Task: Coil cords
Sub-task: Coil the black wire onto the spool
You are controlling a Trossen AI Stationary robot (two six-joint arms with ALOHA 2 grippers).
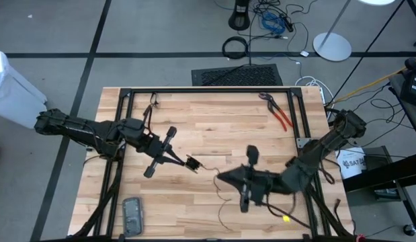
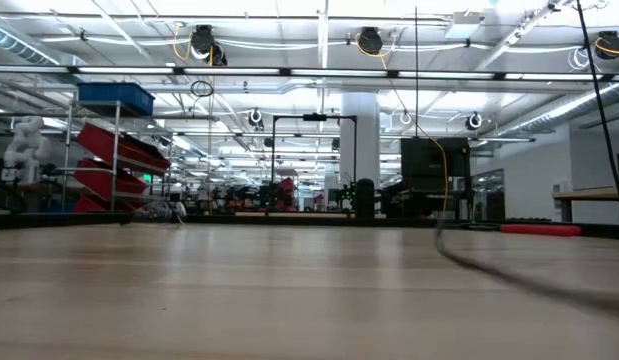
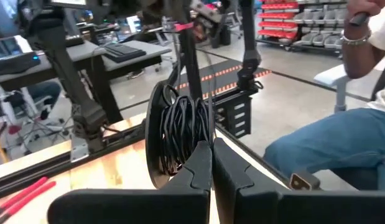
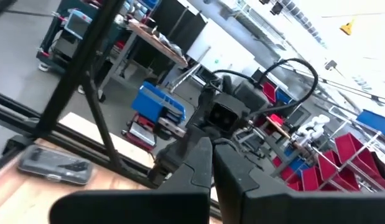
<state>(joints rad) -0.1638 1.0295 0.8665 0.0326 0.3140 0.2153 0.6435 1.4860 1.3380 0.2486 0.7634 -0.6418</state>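
A thin black cord is partly wound into a bundle of loops (image 3: pixel 186 127), which stands right at the tips of my shut left gripper (image 3: pixel 211 155). Seen from above, that gripper (image 1: pixel 192 163) is left of the table's middle. One strand (image 1: pixel 206 169) runs from it to my shut right gripper (image 1: pixel 219 176), which points at the left one. More cord (image 1: pixel 222 202) hangs below the right gripper. Its lower part (image 2: pixel 509 272) lies on the wooden table. The right wrist view shows the right gripper (image 4: pixel 209 155) facing the left arm's wrist. My left gripper pinches the looped bundle's near side (image 3: pixel 195 146) between its two fingertips, coming in level from the table's left. Several loops stand upright in front of the fingers, clear of the table. My right gripper meets the cord's strand (image 1: pixel 215 173) at its tips, level from the table's right; the exact spot is too small to make out. Cord hangs slack below it to the table.
Red-handled pliers (image 1: pixel 280 114) lie at the far right of the table. A dark flat device (image 1: pixel 132 215) lies at the near left, and a small yellow thing (image 1: pixel 286 218) at the near right. A black frame (image 1: pixel 208 89) rims the table. A seated person (image 3: pixel 341 137) is beyond the right edge.
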